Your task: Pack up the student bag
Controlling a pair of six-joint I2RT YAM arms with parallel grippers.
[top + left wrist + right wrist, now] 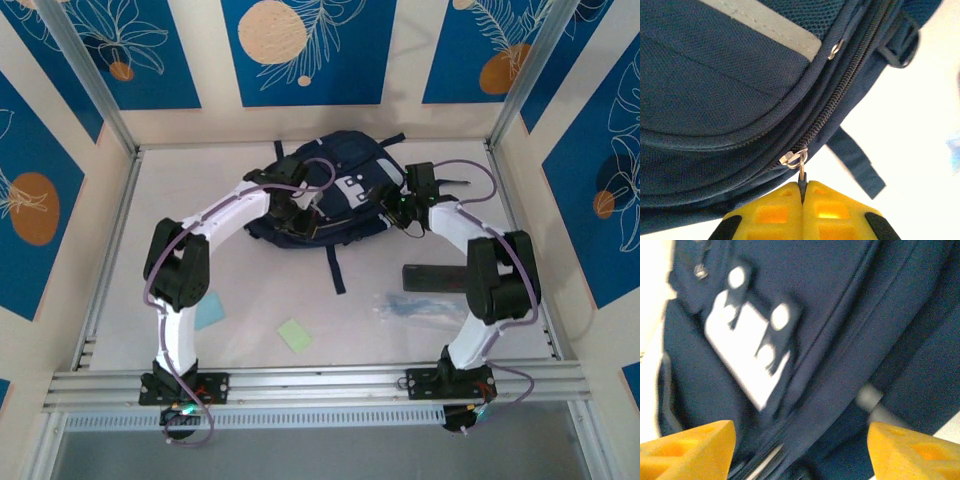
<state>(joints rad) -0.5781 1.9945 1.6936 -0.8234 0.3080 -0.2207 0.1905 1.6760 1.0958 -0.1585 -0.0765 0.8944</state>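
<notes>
Student bag: navy-blue fabric, light grey patches + grey stripe on front, dark straps. Zip pull silver; zip teeth dark. Left hand & right hand: bright yellow fingers (black trim on the left one). Arms white w/ black joints, purple cables. Bench off-white. On it: pale blue note, lime-green note, dark grey slab, clear packet w/ blue bits. Walls cream; blue panels w/ white leaf outlines, orange & peach discs.
</notes>
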